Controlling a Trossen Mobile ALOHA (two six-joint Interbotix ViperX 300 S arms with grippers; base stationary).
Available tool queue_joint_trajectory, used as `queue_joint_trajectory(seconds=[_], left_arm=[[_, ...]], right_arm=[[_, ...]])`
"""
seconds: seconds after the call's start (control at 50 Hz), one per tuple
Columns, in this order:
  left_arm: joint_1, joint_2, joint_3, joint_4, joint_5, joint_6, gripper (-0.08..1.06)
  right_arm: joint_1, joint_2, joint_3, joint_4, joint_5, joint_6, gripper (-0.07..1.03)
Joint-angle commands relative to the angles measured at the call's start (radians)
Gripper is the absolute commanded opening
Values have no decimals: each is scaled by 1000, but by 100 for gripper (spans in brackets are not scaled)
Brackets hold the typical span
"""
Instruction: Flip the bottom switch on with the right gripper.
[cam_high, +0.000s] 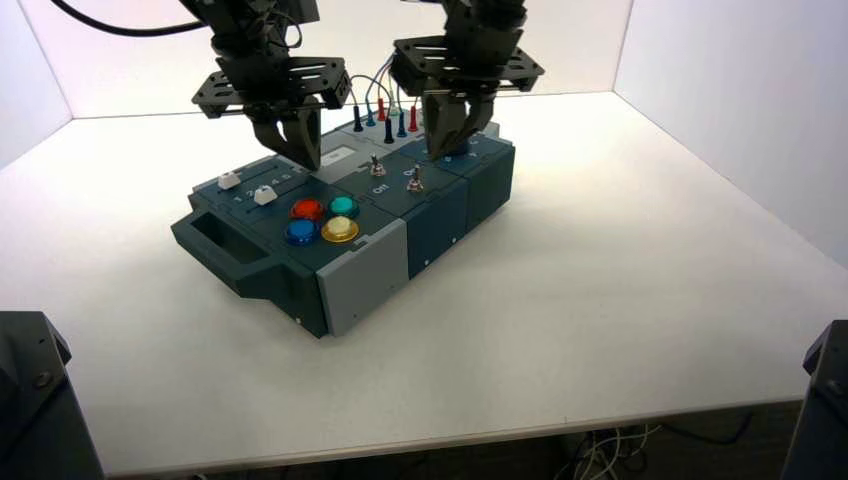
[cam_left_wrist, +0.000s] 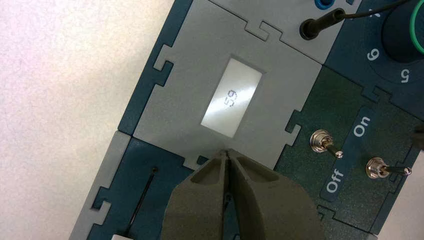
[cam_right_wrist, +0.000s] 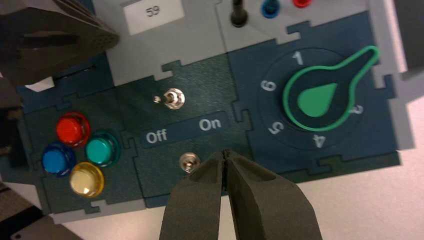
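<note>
Near the silver metal bottom toggle switch (cam_high: 415, 181), the black right gripper (cam_right_wrist: 225, 153) hovered, fingers closed; the black left gripper (cam_left_wrist: 227, 152), also closed, hung above the box (cam_high: 365, 285).

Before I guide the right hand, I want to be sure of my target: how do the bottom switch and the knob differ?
The bottom switch is tiny; the knob is far larger. The switch is bare silvery metal, the knob dark with green trim. The switch goes with "Off" and "On" print, the knob with a ring of numbers. Both sit on the box's top.
</note>
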Motion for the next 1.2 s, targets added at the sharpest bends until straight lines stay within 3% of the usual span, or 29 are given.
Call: queue_joint_trajectory(seconds=[0.02,1.2], left_arm=[[25,31,9,8,14,3,-3],[23,35,8,6,17,6,-3]], right_arm=[[9,-8,-32,12,2,0,-2],[29,-20,-8,54,21,3,-2]])
